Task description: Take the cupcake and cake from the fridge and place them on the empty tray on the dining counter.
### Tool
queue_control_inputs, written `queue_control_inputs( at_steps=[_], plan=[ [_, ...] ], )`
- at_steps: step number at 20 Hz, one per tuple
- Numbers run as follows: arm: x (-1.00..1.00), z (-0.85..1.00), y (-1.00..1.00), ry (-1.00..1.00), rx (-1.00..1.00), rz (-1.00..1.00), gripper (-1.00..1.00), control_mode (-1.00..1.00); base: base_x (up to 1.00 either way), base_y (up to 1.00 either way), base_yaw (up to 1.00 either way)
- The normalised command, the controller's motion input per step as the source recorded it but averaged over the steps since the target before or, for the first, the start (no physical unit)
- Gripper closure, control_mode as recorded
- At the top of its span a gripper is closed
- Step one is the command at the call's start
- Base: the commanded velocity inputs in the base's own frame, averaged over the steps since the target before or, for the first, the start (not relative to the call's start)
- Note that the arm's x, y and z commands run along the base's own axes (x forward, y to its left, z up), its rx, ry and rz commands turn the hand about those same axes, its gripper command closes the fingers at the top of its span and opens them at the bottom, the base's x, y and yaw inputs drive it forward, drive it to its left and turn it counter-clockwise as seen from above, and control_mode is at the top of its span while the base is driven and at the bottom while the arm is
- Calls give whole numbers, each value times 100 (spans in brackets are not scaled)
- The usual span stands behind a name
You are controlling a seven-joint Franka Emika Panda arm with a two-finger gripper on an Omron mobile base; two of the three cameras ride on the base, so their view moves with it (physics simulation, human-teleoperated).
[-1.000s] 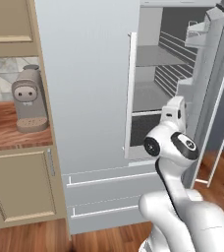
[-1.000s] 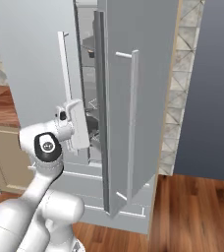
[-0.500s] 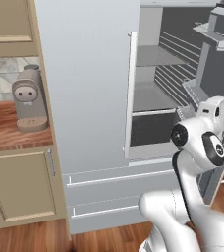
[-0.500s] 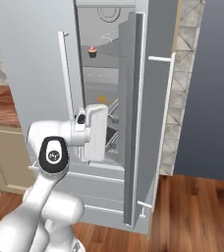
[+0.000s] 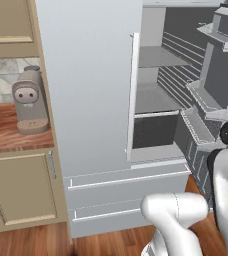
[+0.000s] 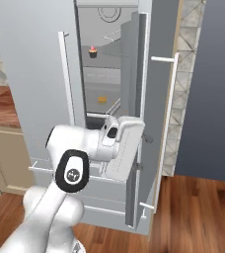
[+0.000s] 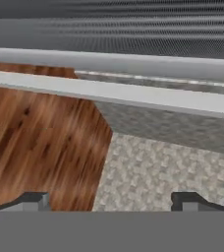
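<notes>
Gripper (image 7: pixel 111 199) spread wide, holding nothing, aimed at the floor by the fridge (image 5: pixel 93 100)

You have a reddish wood plank floor (image 6: pixel 193 212) underfoot. To your left stands a beige panelled cabinet (image 5: pixel 21 192) topped by a wooden worktop (image 5: pixel 8 132), where a grey coffee machine (image 5: pixel 30 100) sits against a patterned tile backsplash (image 5: pixel 1 75). On the right side, a strip of stone-patterned wall (image 6: pixel 183 84) meets a flat dark blue-grey wall (image 6: pixel 213 89).
</notes>
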Motion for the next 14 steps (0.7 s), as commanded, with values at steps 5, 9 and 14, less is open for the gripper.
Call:
queue_control_inputs(
  at_steps=[5, 9, 14],
  plan=[
    [-72, 66, 55, -24, -7, 26, -100, -100, 0, 0, 0],
    [-43, 68, 79, -31, 1, 10, -100, -100, 0, 0, 0],
    [-16, 24, 93, -43, 21, -9, -100, -100, 0, 0, 0]
  ],
)
